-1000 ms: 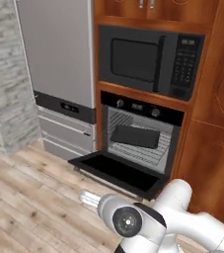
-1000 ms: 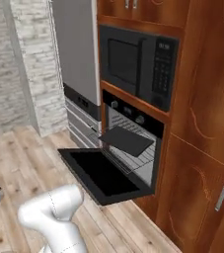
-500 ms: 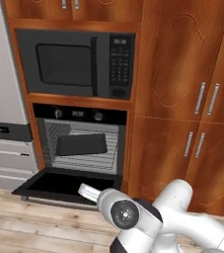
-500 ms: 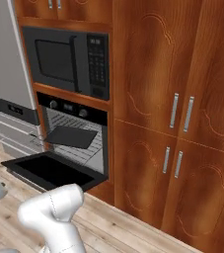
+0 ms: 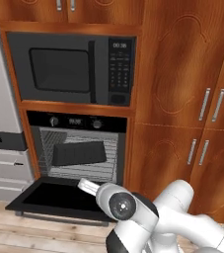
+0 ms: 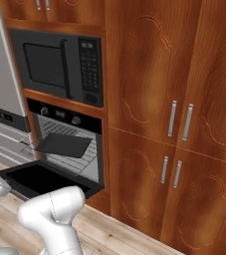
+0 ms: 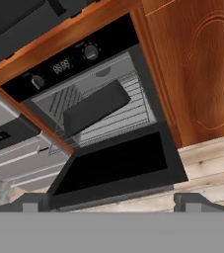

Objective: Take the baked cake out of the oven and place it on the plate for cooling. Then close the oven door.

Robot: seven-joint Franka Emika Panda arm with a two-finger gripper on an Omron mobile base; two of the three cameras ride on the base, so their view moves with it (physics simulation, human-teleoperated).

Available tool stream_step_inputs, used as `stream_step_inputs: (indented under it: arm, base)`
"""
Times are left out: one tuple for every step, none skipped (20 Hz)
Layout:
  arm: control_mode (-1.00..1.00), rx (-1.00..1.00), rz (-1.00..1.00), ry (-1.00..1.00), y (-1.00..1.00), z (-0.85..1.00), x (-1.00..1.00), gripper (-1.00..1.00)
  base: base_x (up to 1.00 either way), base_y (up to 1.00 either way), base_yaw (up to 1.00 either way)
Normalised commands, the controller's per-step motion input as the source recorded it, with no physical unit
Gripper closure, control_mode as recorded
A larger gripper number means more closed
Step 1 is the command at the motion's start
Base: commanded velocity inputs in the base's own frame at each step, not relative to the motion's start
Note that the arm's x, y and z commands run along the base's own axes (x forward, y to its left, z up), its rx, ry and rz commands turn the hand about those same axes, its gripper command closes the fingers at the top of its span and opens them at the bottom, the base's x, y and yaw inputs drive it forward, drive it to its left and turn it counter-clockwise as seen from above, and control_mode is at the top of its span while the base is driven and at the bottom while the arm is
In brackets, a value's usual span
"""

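The black oven point(image 5: 76, 121) point(image 6: 59, 115) point(image 7: 64, 64) stands open below the microwave. Its oven door point(image 5: 59, 195) point(image 6: 40, 179) point(image 7: 118, 165) is folded down flat, inner glass facing up. On the wire rack inside lies a dark flat tray point(image 5: 79, 153) point(image 6: 62, 144) point(image 7: 96, 106); I cannot make out a cake on it. The plate is out of view. My gripper point(image 7: 112, 203) hangs open and empty in front of the door's front edge, well short of the rack, with a fingertip point(image 7: 34, 202) showing at the lower left and another at the lower right.
A dark grey microwave point(image 5: 69, 69) point(image 6: 55, 62) sits above the oven. Steel fridge drawers point(image 5: 0, 158) flank it on the left. Tall wooden cabinets point(image 5: 182, 99) with bar handles fill the right. Wood floor point(image 7: 212, 163) lies in front.
The whole picture has shifted: the base has moved, so the oven now appears nearer, more head-on and further left. The gripper stays open; the oven door stays down.
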Motion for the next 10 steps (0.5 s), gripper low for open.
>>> stream_step_inputs:
  arm:
    - [1.0, 0.0, 0.0, 0.0, 0.0, 0.0, 0.0, -1.0]
    - [1.0, 0.0, 0.0, 0.0, 0.0, 0.0, 0.0, -1.0]
    - [1.0, 0.0, 0.0, 0.0, 0.0, 0.0, 0.0, -1.0]
    - [1.0, 0.0, 0.0, 0.0, 0.0, 0.0, 0.0, -1.0]
    - [1.0, 0.0, 0.0, 0.0, 0.0, 0.0, 0.0, -1.0]
    - [1.0, 0.0, 0.0, 0.0, 0.0, 0.0, 0.0, -1.0]
    - [1.0, 0.0, 0.0, 0.0, 0.0, 0.0, 0.0, -1.0]
    - [1.0, 0.0, 0.0, 0.0, 0.0, 0.0, 0.0, -1.0]
    - [1.0, 0.0, 0.0, 0.0, 0.0, 0.0, 0.0, -1.0]
    - [1.0, 0.0, 0.0, 0.0, 0.0, 0.0, 0.0, -1.0]
  base:
    - [0.59, 0.0, -0.09]
    - [0.46, 0.0, -0.07]
    - [0.35, 0.0, -0.05]
    - [0.32, 0.06, -0.05]
    - [0.25, 0.18, -0.04]
    - [0.22, 0.29, -0.01]
    - [0.24, 0.28, -0.01]
    - [0.31, 0.28, -0.02]
    - [0.49, 0.24, -0.05]
    - [0.57, 0.2, -0.06]
